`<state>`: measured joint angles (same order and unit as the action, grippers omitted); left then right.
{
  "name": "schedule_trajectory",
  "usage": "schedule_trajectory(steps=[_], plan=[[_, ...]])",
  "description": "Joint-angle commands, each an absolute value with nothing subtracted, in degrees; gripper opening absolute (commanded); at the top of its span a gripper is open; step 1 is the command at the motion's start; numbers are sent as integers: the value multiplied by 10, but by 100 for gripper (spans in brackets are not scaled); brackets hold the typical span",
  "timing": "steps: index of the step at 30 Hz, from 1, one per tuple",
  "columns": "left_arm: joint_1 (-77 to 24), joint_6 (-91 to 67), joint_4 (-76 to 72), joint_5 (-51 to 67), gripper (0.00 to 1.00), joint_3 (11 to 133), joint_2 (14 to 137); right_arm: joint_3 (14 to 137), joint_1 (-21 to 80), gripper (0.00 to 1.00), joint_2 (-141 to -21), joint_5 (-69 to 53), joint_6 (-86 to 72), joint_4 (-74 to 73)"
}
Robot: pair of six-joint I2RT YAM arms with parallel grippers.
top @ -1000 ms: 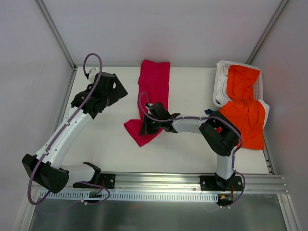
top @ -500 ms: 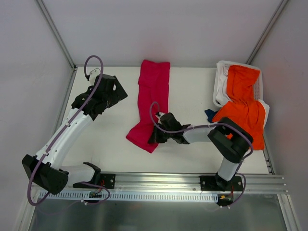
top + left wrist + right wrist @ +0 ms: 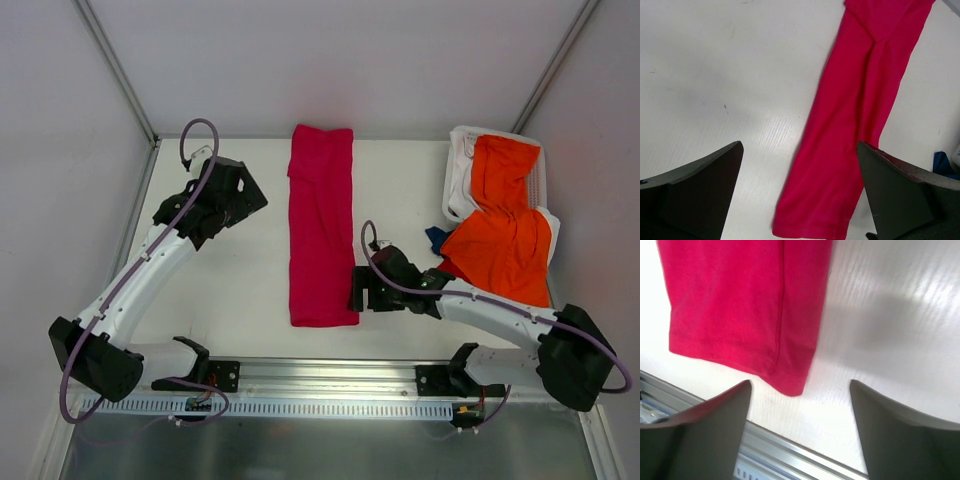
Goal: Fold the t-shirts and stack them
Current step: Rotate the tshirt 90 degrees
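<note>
The crimson t-shirt (image 3: pixel 321 230) lies flat as a long narrow strip running from the back of the table to near the front edge. My right gripper (image 3: pixel 356 290) is open just right of the strip's near end, and the wrist view shows the hem corner (image 3: pixel 790 385) lying between its spread fingers, not held. My left gripper (image 3: pixel 250 195) hovers open to the left of the strip, which fills the middle of its wrist view (image 3: pixel 855 115). The orange t-shirt (image 3: pixel 505 235) hangs crumpled over a basket at the right.
A white basket (image 3: pixel 459 170) stands at the back right under the orange cloth. A small blue scrap of cloth (image 3: pixel 433 238) lies beside it. An aluminium rail (image 3: pixel 330 375) runs along the near edge, close to the strip's end. White walls enclose the table.
The right gripper dragged the crimson shirt's near end toward the front edge, straightening it into one long strip, then opened and let go. The left arm barely moved.
</note>
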<state>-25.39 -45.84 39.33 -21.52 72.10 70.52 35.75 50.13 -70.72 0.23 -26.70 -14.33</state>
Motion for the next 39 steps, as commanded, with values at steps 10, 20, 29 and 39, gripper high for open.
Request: schedule_trajectory(steps=[10, 20, 29, 39], plan=[[-288, -490, 385, -98, 99, 560, 639, 470, 501, 99, -600, 91, -201, -316], [-341, -577, 230, -2, 99, 303, 553, 359, 501, 91, -629, 44, -246, -204], [-352, -593, 77, 47, 99, 255, 635, 309, 501, 85, -696, 11, -272, -97], [-387, -643, -56, 78, 97, 252, 757, 330, 501, 83, -731, 23, -266, -82]])
